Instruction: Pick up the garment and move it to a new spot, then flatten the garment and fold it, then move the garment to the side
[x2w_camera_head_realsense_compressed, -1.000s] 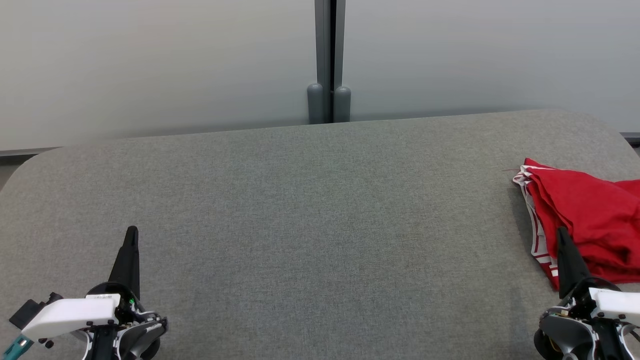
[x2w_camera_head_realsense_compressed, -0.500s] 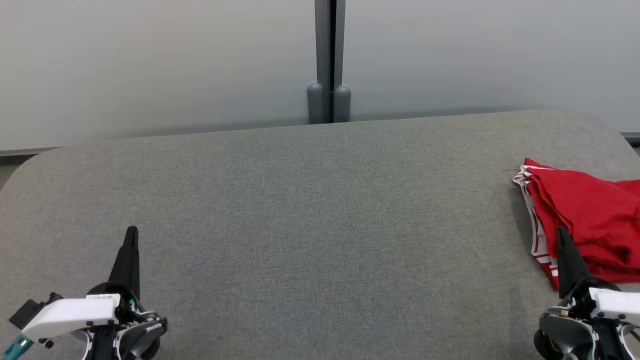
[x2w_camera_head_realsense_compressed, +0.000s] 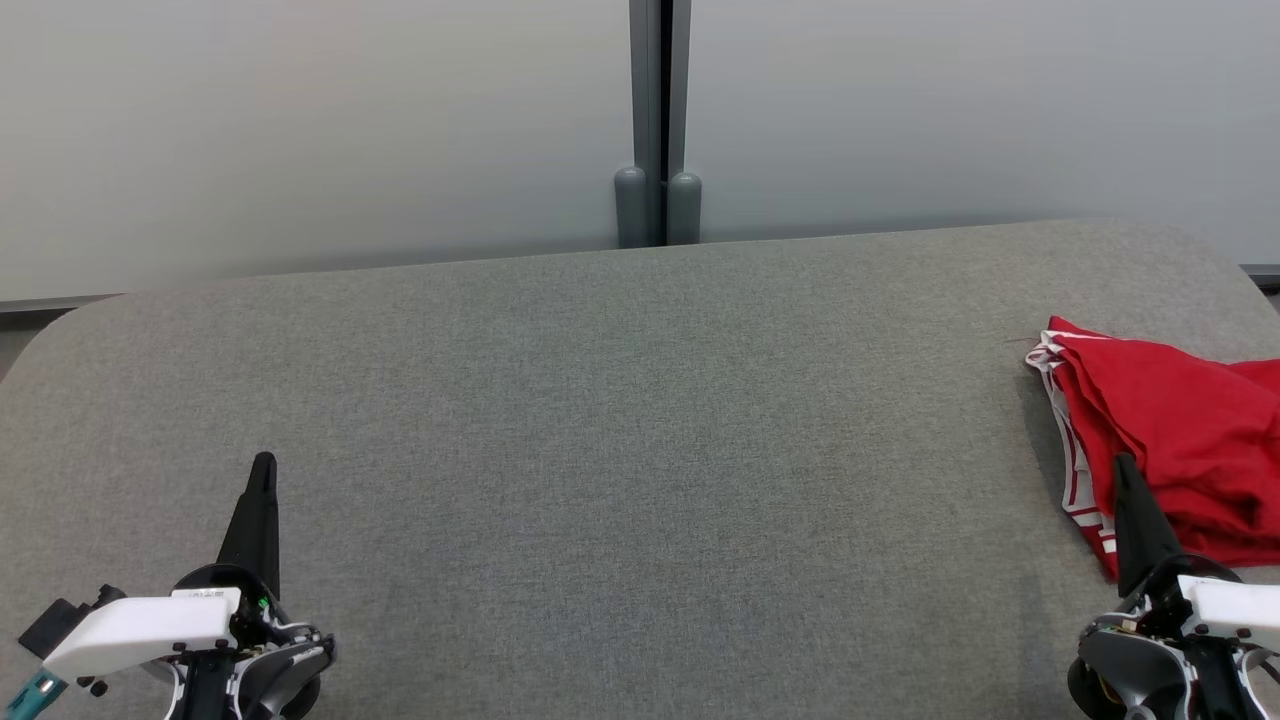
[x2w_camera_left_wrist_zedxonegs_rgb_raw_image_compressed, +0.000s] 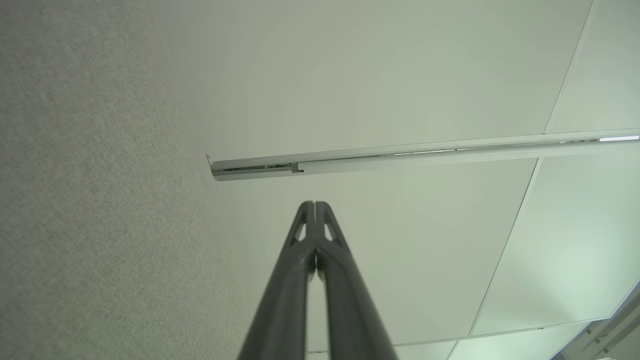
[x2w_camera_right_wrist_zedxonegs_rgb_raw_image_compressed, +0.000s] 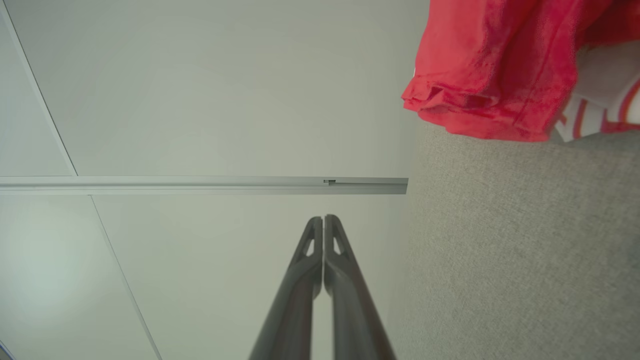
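Red garment (x2w_camera_head_realsense_compressed: 1190, 430) (bunched) on table (x2w_camera_head_realsense_compressed: 600, 420)

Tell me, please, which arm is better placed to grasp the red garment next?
Probably the right: the right end effector, shut, is close beside the red garment, while the left end effector, also shut, is far across the grey table.

At 3 o'clock in my head view the red garment (x2w_camera_head_realsense_compressed: 1190, 440) runs past the picture's edge, so I cannot see where it ends. The right gripper (x2w_camera_head_realsense_compressed: 1122, 462) stands in front of its near striped border and hides a piece of it. In the right wrist view the garment is cut at 1 o'clock by the top and right edges. The table (x2w_camera_head_realsense_compressed: 640, 420) is cut at 6 and 9 o'clock. The left gripper (x2w_camera_head_realsense_compressed: 263, 462), at 7 o'clock, loses its body under the bottom edge.
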